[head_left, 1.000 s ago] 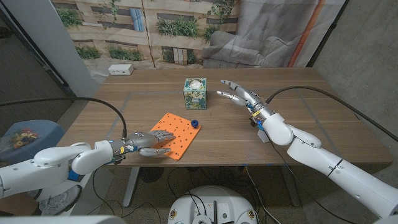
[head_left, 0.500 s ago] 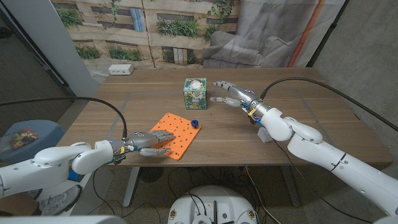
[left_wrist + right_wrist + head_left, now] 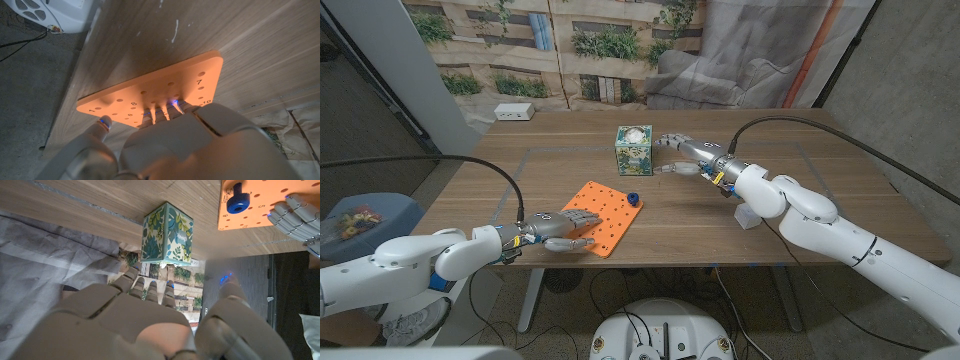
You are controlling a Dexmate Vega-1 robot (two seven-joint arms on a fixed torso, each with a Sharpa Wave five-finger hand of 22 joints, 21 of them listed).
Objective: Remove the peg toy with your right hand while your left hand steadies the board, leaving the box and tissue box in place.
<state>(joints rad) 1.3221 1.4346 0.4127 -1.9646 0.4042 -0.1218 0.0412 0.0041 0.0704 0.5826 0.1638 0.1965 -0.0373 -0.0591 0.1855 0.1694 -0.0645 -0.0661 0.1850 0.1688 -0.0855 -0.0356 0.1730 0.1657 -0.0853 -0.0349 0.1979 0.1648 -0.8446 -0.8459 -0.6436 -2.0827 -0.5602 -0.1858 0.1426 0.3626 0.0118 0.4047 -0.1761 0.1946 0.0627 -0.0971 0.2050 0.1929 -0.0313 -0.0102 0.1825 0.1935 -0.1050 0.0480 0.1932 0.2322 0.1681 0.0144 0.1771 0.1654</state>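
An orange peg board point(image 3: 605, 213) lies near the table's front edge. A blue peg toy point(image 3: 633, 198) stands in its far right corner, also seen as the blue peg toy point(image 3: 237, 199) on the orange board point(image 3: 260, 210). My left hand point(image 3: 563, 228) presses its fingers down on the board's near end; the fingers point(image 3: 165, 111) rest on the numbered board point(image 3: 165, 90). My right hand point(image 3: 686, 155) hovers open just right of the tissue box point(image 3: 633, 149), fingers spread, well behind the peg. The leaf-patterned tissue box point(image 3: 167, 235) is close to those fingers.
A white box point(image 3: 514, 112) sits at the table's far left. A small white block point(image 3: 747, 217) lies beneath my right forearm. A grey tarp and a garden-print backdrop hang behind the table. Black cables run to both arms.
My right hand has swung left and slightly nearer, from right of the tissue box toward its side. My left hand, the board and the peg have stayed put.
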